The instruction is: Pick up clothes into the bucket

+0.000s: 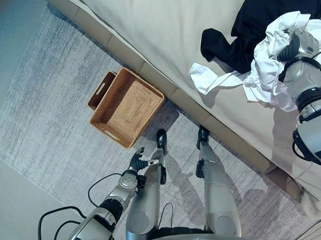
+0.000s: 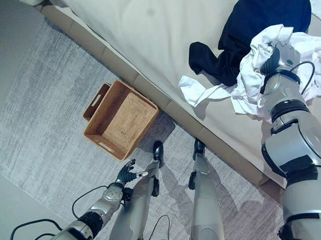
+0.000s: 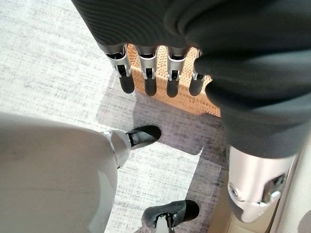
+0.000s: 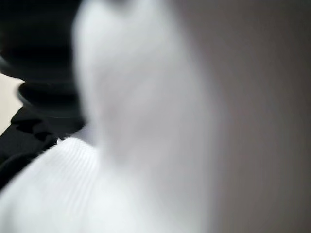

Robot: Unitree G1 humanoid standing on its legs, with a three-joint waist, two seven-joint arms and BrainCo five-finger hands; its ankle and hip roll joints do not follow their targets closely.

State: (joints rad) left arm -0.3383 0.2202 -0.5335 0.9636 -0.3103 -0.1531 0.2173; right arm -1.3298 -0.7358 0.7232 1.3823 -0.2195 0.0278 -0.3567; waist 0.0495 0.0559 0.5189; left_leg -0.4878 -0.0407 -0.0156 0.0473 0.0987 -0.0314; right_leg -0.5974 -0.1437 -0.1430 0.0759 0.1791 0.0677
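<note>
A crumpled white garment [image 1: 262, 74] lies on the bed [image 1: 162, 30], overlapping a black garment [image 1: 252, 27] behind it. My right hand [image 1: 299, 43] is pushed into the top of the white heap, and the cloth bunches around it and hides its fingers. White ribbed cloth [image 4: 73, 194] presses close in the right wrist view, with the black garment [image 4: 19, 141] at one side. An empty woven basket [image 1: 129, 108] stands on the rug beside the bed. My left hand [image 1: 138, 163] hangs low near the basket, with its fingers [image 3: 148, 82] straight and holding nothing.
A grey rug [image 1: 44, 119] covers the floor around the basket. The bed's long padded edge [image 1: 164, 80] runs diagonally between the basket and the clothes. Bare smooth floor [image 1: 9, 30] lies beyond the rug at the left.
</note>
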